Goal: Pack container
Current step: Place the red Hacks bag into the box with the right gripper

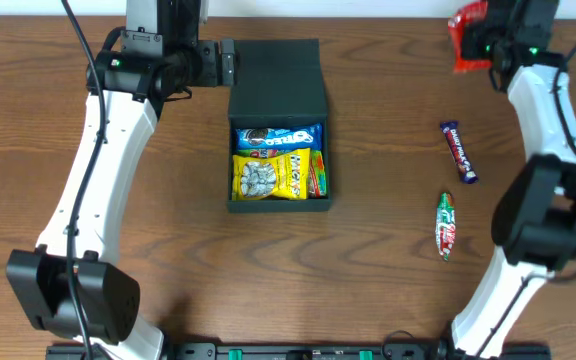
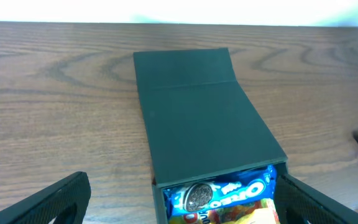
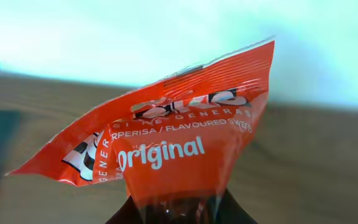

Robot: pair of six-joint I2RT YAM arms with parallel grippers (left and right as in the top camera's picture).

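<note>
My right claw [image 3: 179, 210] is pinched on a crinkly red plastic sweet packet [image 3: 166, 143], held aloft at the far right, I judge so it clears the box rim. My left claw [image 1: 226, 62] hangs wide open and empty beside the laid-back lid [image 1: 278, 75]. The dark green-black cardboard container [image 1: 278, 207] sits left of centre, nearly filled by a blue biscuit packet [image 1: 276, 137] and a yellow sweet bag [image 1: 268, 177], with bare wooden table [image 1: 388, 280] between it and the red packet.

The dark box [image 1: 278, 80] has its lid flap on the 12 o'clock side. Inside it, a blue cookie packet [image 1: 276, 137] touches a yellow packet [image 1: 271, 176] at its 6 o'clock. The left gripper [image 1: 230, 62] sits just at the lid's 9 o'clock. Well off at 3 o'clock lie a dark candy bar [image 1: 458, 152] and a green-and-red packet [image 1: 446, 225]. The right gripper [image 1: 480, 42] holds a red packet [image 1: 464, 40].
</note>
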